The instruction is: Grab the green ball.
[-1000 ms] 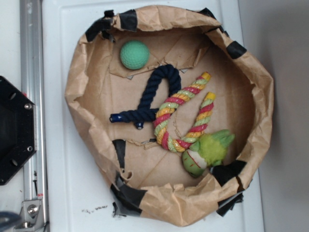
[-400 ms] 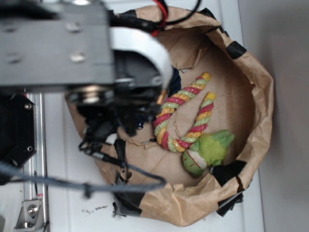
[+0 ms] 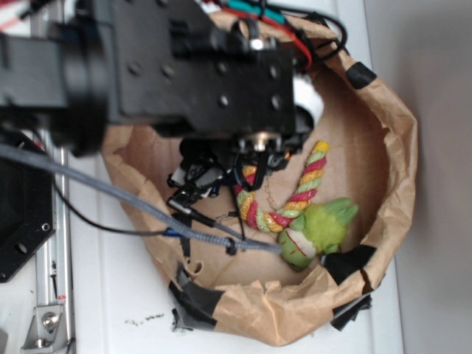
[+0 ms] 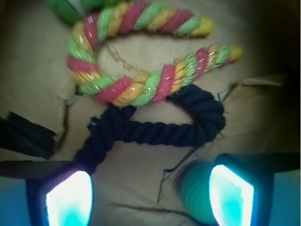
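Pincer spread wide over the paper nest, green ball low beside its right finger.

In the wrist view the two glowing fingers stand well apart, holding nothing; the ball sits partly behind the right one. Just beyond lies the dark blue rope, its loop touching the striped rope (red, yellow and green) above it. Farthest is the plush toy, near the crumpled paper wall. From outside, the arm hides the ball; the nest rests on a white bench.
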